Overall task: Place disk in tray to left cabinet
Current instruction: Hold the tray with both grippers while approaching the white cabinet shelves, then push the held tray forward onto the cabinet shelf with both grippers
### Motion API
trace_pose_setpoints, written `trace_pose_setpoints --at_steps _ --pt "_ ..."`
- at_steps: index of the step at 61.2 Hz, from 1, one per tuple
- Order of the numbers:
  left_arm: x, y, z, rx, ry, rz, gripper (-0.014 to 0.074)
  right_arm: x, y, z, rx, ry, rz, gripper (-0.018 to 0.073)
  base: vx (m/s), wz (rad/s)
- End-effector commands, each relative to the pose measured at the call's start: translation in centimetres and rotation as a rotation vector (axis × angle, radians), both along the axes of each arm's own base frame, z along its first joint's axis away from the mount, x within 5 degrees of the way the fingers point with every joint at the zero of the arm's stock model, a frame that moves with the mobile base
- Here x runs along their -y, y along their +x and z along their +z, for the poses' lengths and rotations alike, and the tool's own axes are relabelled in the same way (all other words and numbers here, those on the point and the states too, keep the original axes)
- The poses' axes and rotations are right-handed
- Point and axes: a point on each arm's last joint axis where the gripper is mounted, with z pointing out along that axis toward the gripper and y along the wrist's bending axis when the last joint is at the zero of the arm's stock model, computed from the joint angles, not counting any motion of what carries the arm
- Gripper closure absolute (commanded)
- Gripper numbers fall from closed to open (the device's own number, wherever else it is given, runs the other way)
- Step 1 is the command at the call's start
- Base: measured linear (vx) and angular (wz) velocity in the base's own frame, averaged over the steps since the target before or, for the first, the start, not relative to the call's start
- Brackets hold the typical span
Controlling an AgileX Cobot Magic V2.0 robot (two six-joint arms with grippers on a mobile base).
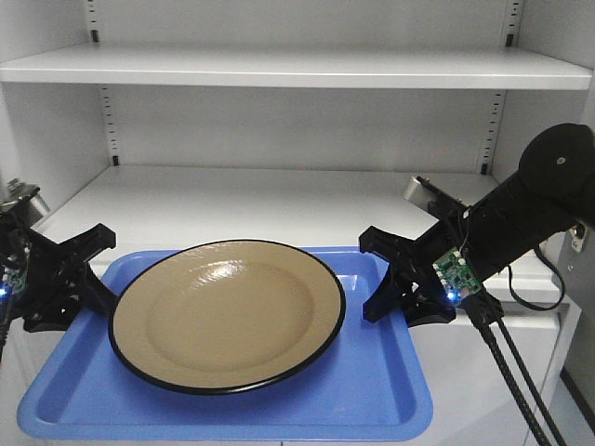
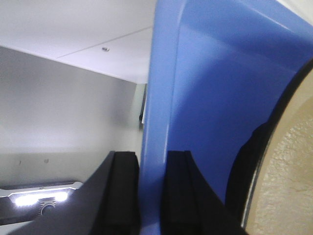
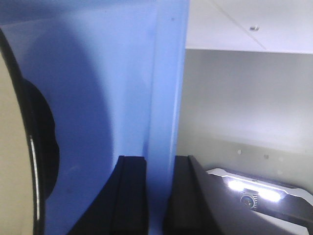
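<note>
The tan disk with its black rim lies in the blue tray, which is held in front of the cabinet at the level of its lower shelf. My left gripper is shut on the tray's left lip. In the left wrist view the lip runs between the black pads of that gripper, and the disk's edge shows at the right. My right gripper is shut on the tray's right lip. The right wrist view shows the gripper pinching it, with the disk at the left.
The cabinet's upper shelf runs across above the lower one. Slotted strips stand at the back corners. A silver device is mounted on my right wrist.
</note>
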Motion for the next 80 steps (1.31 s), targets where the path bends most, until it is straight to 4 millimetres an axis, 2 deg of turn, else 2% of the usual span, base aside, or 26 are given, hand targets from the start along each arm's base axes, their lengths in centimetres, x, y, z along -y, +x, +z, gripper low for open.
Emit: trace_pose_setpoints --at_steps 1,39,80 --pt "2.27 -1.35 3.98 0.085 -0.197 -0.030 0.0597 -1.75 -2.24 4.24 0.047 0.190 0.062 0.0564 0.31 -0.16" --pt "2.27 -1.35 3.99 0.086 -0.197 -0.029 0.0597 -1.75 -2.24 4.24 0.047 0.190 0.062 0.0564 0.26 -0.09" --pt "2.27 -1.35 3.99 0.086 -0.197 -0.029 0.0597 -1.75 -2.24 4.24 0.047 0.190 0.062 0.0564 0.13 -0.04"
